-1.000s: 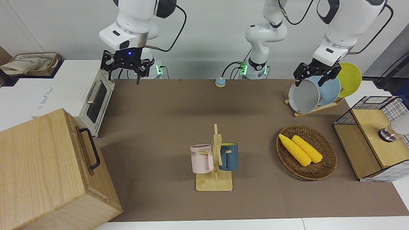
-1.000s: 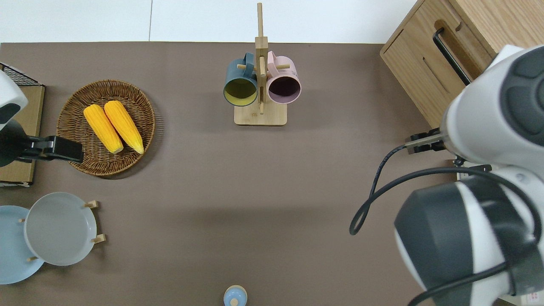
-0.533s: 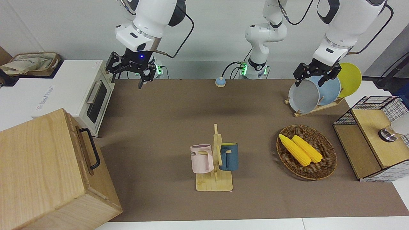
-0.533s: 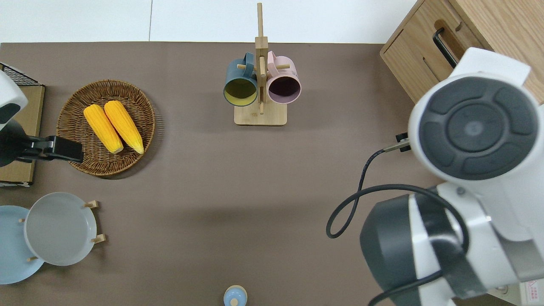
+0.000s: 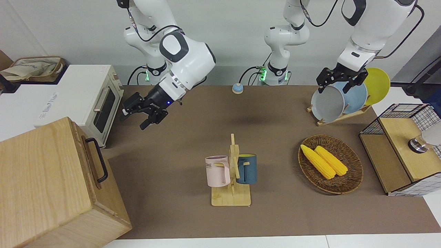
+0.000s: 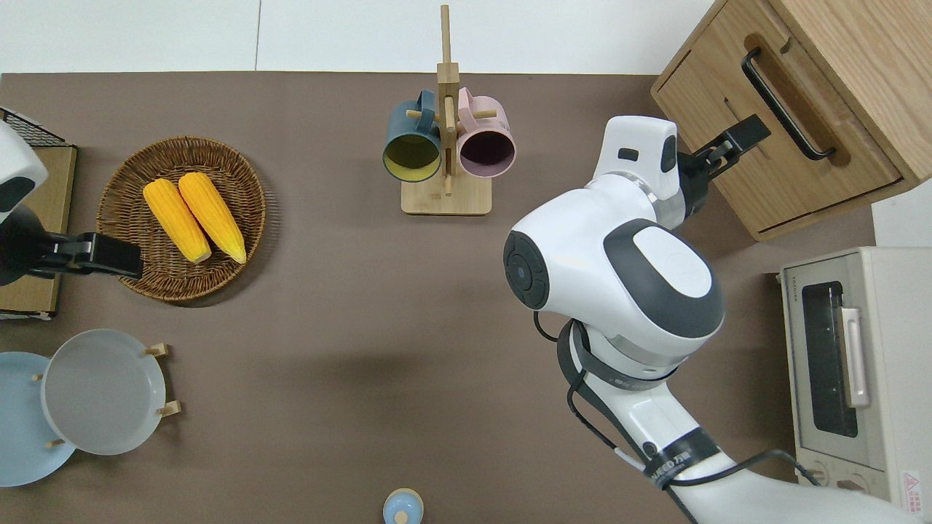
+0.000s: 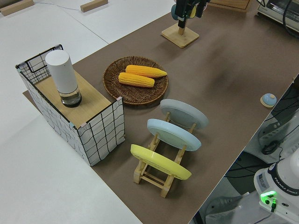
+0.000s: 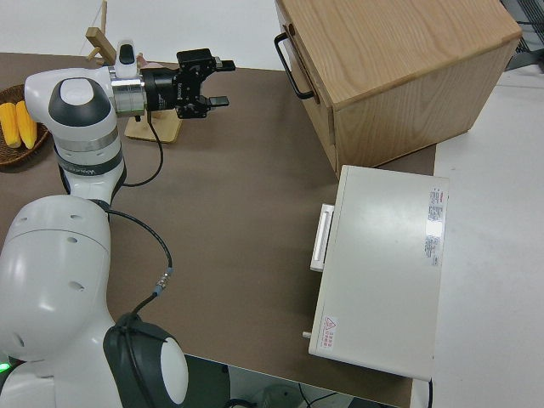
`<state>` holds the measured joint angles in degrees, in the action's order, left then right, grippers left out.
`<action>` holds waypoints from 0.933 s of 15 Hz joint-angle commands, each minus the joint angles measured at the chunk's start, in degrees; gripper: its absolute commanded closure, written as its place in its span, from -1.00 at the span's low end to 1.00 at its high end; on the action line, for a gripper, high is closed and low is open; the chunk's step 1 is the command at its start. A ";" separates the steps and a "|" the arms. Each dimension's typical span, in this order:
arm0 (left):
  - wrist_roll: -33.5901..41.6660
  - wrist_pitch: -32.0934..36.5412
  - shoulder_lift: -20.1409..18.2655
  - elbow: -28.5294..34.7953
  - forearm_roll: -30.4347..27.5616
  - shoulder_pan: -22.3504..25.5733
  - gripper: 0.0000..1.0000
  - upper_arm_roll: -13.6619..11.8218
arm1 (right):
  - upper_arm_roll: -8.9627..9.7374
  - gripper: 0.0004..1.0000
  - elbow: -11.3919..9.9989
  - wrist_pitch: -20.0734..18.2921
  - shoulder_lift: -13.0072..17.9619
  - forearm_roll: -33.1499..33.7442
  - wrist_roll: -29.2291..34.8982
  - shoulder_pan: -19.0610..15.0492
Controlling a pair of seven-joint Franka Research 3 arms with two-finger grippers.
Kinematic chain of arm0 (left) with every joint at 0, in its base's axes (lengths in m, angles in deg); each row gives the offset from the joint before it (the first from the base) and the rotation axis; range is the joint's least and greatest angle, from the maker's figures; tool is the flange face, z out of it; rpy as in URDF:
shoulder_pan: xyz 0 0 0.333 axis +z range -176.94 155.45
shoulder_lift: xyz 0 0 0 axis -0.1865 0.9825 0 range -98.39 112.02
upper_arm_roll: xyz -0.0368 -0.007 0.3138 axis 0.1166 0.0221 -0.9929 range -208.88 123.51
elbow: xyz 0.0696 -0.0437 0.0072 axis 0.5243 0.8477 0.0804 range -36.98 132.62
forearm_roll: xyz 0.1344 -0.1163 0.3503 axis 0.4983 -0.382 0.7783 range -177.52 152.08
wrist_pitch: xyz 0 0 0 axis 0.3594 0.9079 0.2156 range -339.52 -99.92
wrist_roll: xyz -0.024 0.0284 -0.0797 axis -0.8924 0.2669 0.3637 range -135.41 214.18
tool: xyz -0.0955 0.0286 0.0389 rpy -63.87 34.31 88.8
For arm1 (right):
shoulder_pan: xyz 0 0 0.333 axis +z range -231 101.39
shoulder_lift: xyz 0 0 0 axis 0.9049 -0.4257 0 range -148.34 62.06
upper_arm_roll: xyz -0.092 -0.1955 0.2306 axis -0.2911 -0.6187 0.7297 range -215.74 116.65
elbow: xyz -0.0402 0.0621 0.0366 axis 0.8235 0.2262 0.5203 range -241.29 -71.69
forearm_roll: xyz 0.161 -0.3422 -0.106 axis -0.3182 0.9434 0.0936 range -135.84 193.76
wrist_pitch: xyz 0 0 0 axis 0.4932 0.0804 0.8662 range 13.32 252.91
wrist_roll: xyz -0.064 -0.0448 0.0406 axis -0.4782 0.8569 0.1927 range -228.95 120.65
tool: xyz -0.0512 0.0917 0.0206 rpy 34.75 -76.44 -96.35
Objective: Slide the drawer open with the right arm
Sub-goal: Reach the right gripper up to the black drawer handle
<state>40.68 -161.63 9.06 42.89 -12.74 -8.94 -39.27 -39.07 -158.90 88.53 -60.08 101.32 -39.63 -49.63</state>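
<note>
The right arm (image 6: 619, 269) reaches out over the brown desk (image 5: 193, 113) toward the light-wood cabinet (image 5: 44, 179), which sits at the right arm's end of the desk, farther from the robots than the white toaster oven (image 5: 86, 103). Its right gripper (image 8: 214, 82) points at the cabinet front with the 2 fingers (image 6: 744, 132) spread apart and nothing between them — a gap of bare desk separates them from the wood in the right side view. The drawer (image 6: 783, 138) is shut, flush with the cabinet front, its black loop handle (image 6: 785, 103) untouched. In the overhead view the gripper overlaps the drawer front, short of the handle. A mug rack (image 5: 231, 179) with a pink mug (image 5: 217, 171) and a blue mug (image 5: 247, 168) stands mid-desk. The left arm is parked; I cannot tell how the left gripper (image 5: 339, 81) holds its fingers.
</note>
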 commanded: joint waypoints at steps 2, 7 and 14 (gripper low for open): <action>0.55 1.13 0.65 -1.49 0.98 0.22 -0.99 0.37 | -0.37 -0.96 -0.58 1.10 -3.62 10.68 2.00 -1.63; 0.55 1.13 0.65 -1.40 0.98 0.22 -0.99 0.37 | -1.07 -0.96 -0.58 2.07 -6.96 17.98 7.08 -4.27; 0.55 1.13 0.65 -1.40 0.98 0.22 -0.99 0.37 | -4.85 -0.95 -0.40 2.15 -9.96 23.34 14.73 -3.66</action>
<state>40.68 -161.63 9.06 42.89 -12.74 -8.94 -39.27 -43.21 -159.12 89.70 -69.47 121.27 -28.26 -53.21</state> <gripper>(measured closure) 0.004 0.022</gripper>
